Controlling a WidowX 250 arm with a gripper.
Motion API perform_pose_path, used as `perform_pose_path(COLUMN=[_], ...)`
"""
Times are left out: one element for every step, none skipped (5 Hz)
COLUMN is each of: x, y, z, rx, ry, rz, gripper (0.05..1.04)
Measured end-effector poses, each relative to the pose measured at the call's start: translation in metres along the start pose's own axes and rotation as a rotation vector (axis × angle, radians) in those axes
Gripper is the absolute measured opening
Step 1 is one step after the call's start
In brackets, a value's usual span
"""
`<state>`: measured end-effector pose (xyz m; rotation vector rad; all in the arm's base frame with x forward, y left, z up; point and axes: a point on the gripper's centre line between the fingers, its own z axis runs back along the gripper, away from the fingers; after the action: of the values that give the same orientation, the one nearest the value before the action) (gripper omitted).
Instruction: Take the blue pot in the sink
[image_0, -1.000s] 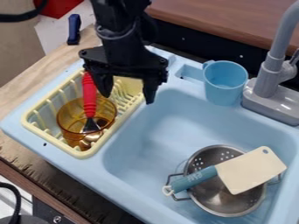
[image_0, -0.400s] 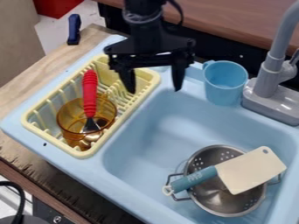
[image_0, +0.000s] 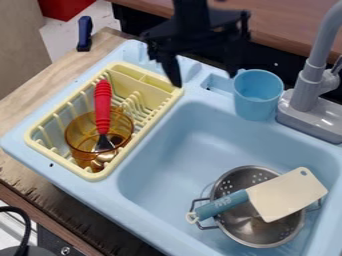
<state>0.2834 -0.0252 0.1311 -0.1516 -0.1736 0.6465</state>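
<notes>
Blue pot (image_0: 259, 102), just the one, sits upright on the back ledge of the sink (image_0: 190, 132), upper right of the frame, right beside the grey faucet (image_0: 307, 82). Your one gripper (image_0: 204, 80) is at upper centre, up and to the left of it, two fingers spread wide with nothing between them. The finger nearer the pot lines up with its handle side from this angle, but you can't really tell how much height is between them. Down at lower right you've got one metal colander (image_0: 244, 225) in the basin, with one toy cleaver (image_0: 287, 192) lying across the top, blue handle, cream blade. Over on the left there's one yellow dish rack (image_0: 143, 133) holding one amber cup (image_0: 77, 139), and one red-handled utensil (image_0: 102, 105) stands tilted in that. One dark blue clamp-looking thing (image_0: 84, 35) is on the wooden tabletop (image_0: 37, 105), upper left.
</notes>
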Motion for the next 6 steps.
perform_pose_path(x=[0.006,0.01,0.013,0.012,0.015,0.016], y=[-0.009,-0.013,-0.016,-0.018,-0.02,-0.016], z=[-0.005,-0.017,-0.025,-0.041,-0.049,-0.058], rx=[0.003,0.032,0.046,0.086,0.101,0.134], ry=[-0.071,-0.055,-0.055,-0.034,-0.003,-0.006], rz=[0.045,0.073,0.08,0.07,0.059,0.086], gripper=[0.997,0.997,0.997,0.997,0.997,0.953])
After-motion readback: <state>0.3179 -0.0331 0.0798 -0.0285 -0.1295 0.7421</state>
